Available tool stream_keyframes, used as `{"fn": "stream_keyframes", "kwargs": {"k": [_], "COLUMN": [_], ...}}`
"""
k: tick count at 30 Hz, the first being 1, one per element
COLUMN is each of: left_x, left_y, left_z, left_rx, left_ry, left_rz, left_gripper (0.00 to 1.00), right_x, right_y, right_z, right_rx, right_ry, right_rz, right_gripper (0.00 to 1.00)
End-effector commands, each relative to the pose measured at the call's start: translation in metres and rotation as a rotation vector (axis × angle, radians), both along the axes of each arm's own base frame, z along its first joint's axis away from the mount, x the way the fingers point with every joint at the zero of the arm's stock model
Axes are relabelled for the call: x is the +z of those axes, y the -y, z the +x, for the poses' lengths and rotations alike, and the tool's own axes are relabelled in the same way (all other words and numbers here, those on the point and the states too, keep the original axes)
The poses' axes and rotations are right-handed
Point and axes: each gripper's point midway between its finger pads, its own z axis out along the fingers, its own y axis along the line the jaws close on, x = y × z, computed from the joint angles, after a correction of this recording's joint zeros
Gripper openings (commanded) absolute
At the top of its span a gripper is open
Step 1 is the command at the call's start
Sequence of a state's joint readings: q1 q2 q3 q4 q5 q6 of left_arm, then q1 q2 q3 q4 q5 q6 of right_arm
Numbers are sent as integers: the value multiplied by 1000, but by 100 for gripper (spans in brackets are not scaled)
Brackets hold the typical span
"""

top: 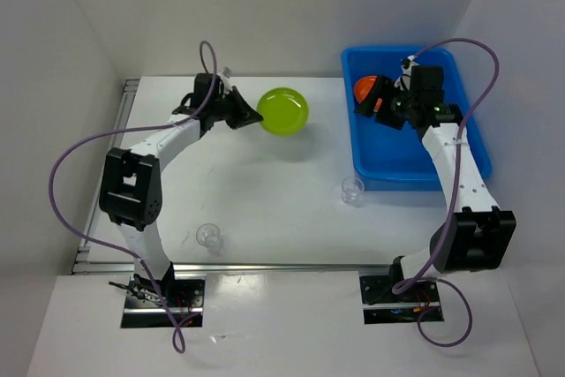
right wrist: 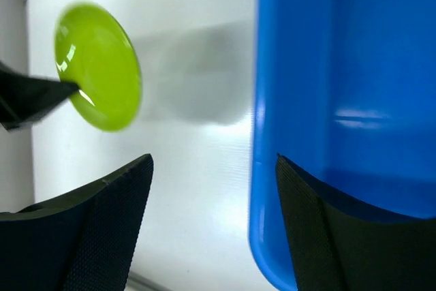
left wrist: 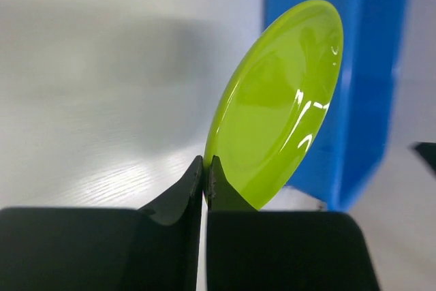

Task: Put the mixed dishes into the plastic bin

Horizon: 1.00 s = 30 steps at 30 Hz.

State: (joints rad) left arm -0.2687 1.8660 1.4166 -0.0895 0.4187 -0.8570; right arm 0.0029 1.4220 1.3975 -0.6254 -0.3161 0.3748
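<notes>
Seen from above, the left arm is stretching across the table, its left gripper pinching the lime green plate beside the plastic bin. The right arm is bending over the bin, the orange plate lying inside by the right gripper. At the left wrist, the jaws are clamping the tilted plate's rim. At the right wrist, the fingers are gaping wide and gripping nothing, straddling the bin's wall.

A lime green plate hangs tilted beside the blue bin holding an orange plate; two clear cups stand outside.
</notes>
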Motion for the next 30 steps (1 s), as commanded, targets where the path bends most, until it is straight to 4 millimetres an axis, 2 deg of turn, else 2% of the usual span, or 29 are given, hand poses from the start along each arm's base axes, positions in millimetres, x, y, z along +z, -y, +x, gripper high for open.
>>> {"fn": "stream_keyframes", "kwargs": {"k": [1,3,4,5,8,9,10,11,13,14,16,17,19,20,21,23,24,27,30], "left_x": [36,41,41,48,52,52,60,60,68,72,73,73,74,74,74,76,76,76,76], "left_y": [18,25,27,29,31,31,31,31,31,31,31,31,31,31,31,32,32,31,31], "left_z": [-21,-31,-33,-33,-39,-39,-40,-40,-40,-41,-41,-41,-40,-40,-40,-39,-39,-38,-38], "left_rx": [-98,-153,-160,-164,-183,-183,-183,-183,-186,-187,-183,-183,-184,-184,-184,-182,-179,-170,-170], "left_ry": [-9,-26,-38,-34,-49,-49,-32,-32,-14,-5,-13,-13,-4,-4,-4,-2,-9,-7,-7], "left_rz": [-178,-239,-257,-285,-313,-313,-322,-322,-325,-327,-332,-332,-334,-334,-334,-340,-345,-342,-342], "left_gripper": [0,0,0,0,0,0,0,0,0,0,0,0,0,0,0,0,0,0,0], "right_x": [12,19,13,12,14,16,19,9,12,5,7,7,1,5,1,4,-4,-10,-14], "right_y": [-41,-58,-66,-75,-94,-96,-101,-101,-102,-104,-109,-109,-115,-115,-121,-126,-127,-132,-138], "right_z": [10,14,16,16,24,27,28,32,38,39,42,42,43,44,44,44,44,46,44], "right_rx": [178,219,242,269,317,321,330,329,329,338,343,343,360,360,372,384,382,391,409], "right_ry": [84,102,85,73,85,89,94,72,81,60,61,61,45,54,44,46,22,7,-4], "right_rz": [75,77,84,107,159,170,171,171,171,178,185,185,191,191,192,192,192,192,198], "right_gripper": [75,74,74,74,74,74,74,74,74,71,68,62,57,55,49,48,48,44,29]}}
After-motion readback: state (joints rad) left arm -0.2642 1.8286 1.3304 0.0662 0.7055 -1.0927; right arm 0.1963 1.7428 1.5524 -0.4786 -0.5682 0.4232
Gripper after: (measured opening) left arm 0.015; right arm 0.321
